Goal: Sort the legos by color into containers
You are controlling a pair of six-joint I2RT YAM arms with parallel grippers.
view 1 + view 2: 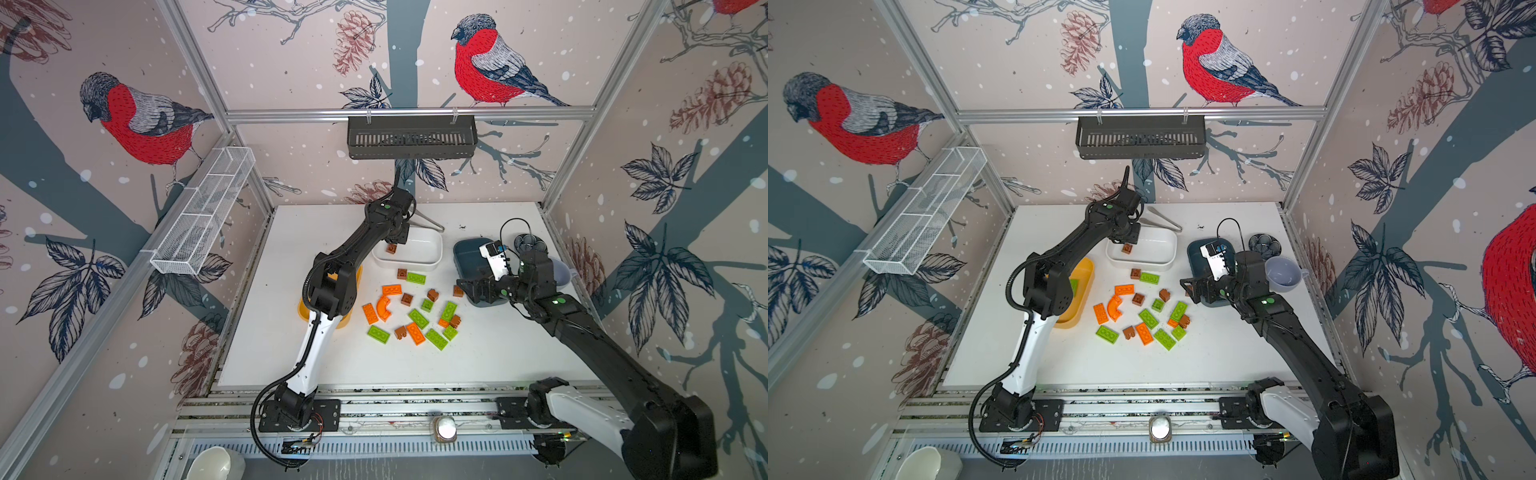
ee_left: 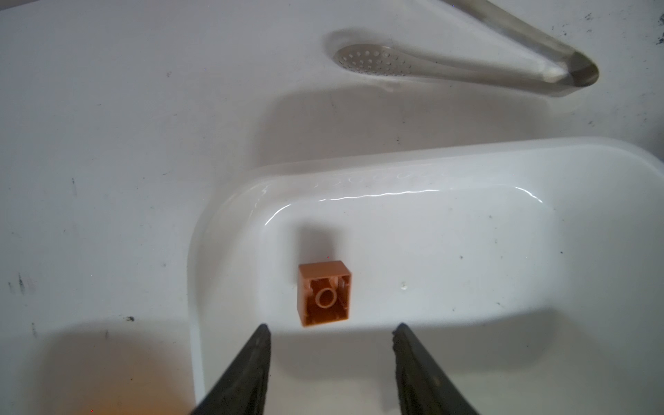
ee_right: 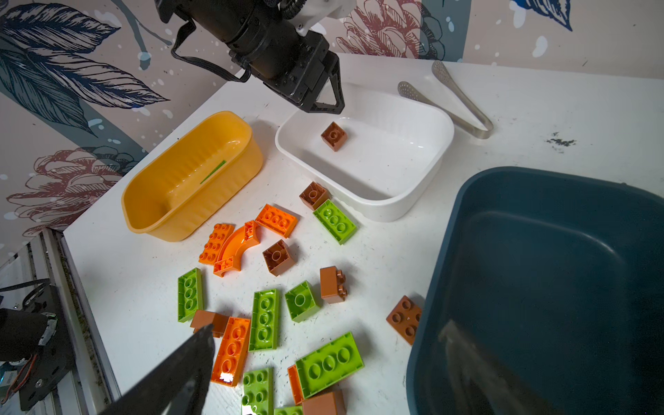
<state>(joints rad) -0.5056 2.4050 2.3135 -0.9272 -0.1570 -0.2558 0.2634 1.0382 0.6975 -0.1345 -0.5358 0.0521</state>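
Note:
My left gripper [image 2: 332, 326] hangs open over the white container [image 2: 413, 161], with nothing between its fingers. One brown cube [image 2: 324, 294] lies upside down on that container's floor, just beyond the fingertips [image 1: 391, 248]. Several lime, orange and brown legos [image 1: 415, 309] lie scattered mid-table, among them an orange arch [image 1: 384, 307]. The mustard container [image 3: 187, 201] holds a lime plate [image 3: 213, 171]; in both top views the left arm covers much of it. My right gripper [image 3: 328, 327] stands open and empty, straddling the near-left rim of the dark teal container [image 3: 539, 287].
Metal tongs [image 1: 430, 222] lie behind the white container. A grey mug [image 1: 1283, 272] and a dark patterned dish [image 1: 1264, 243] stand at the right edge behind the right arm. A black basket [image 1: 411, 137] hangs on the back wall, a white mesh one [image 1: 203, 212] on the left wall.

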